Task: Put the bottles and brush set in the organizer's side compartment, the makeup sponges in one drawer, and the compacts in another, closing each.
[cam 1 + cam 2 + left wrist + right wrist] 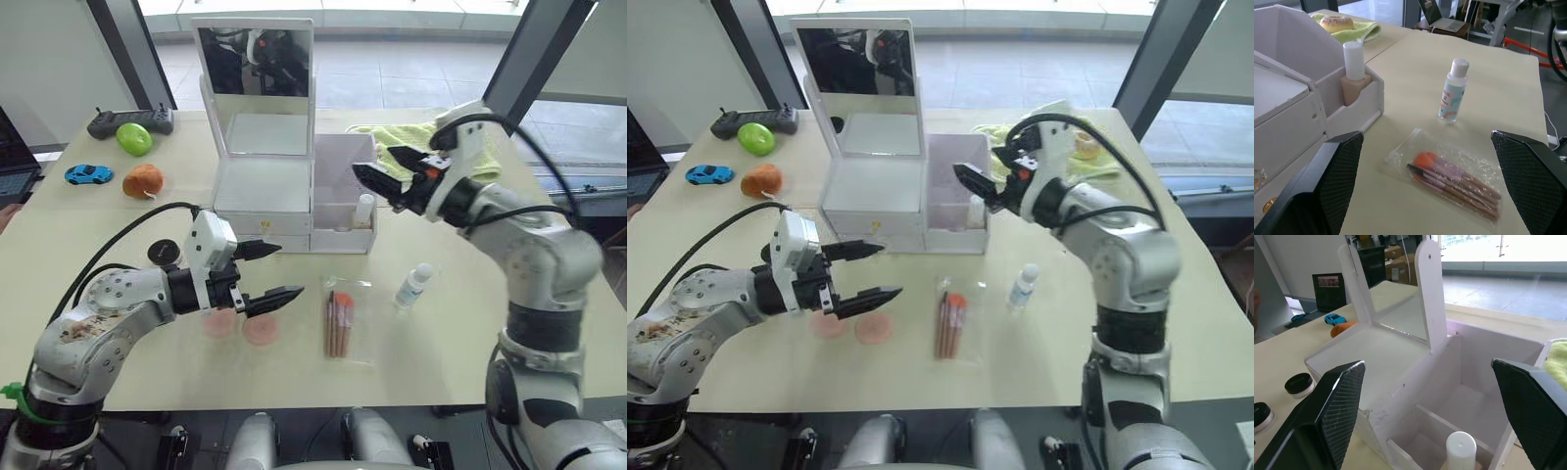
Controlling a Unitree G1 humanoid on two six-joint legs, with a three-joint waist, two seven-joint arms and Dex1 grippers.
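The white organizer stands mid-table with its mirror upright and both drawers pushed in. The cream-beige bottle stands inside the side compartment. My right gripper hovers open and empty just above that compartment. On the table lie the clear blue-label bottle, the sleeved brush set and two pink makeup sponges. Over the sponges, in front of the drawers, my left gripper is open and holds nothing. One black-lidded compact peeks from behind my left arm; two compacts show in the right wrist view.
A green towel with a doughnut lies behind the organizer on the right. At the far left are a black controller, a green ball, a blue toy car and an orange fruit.
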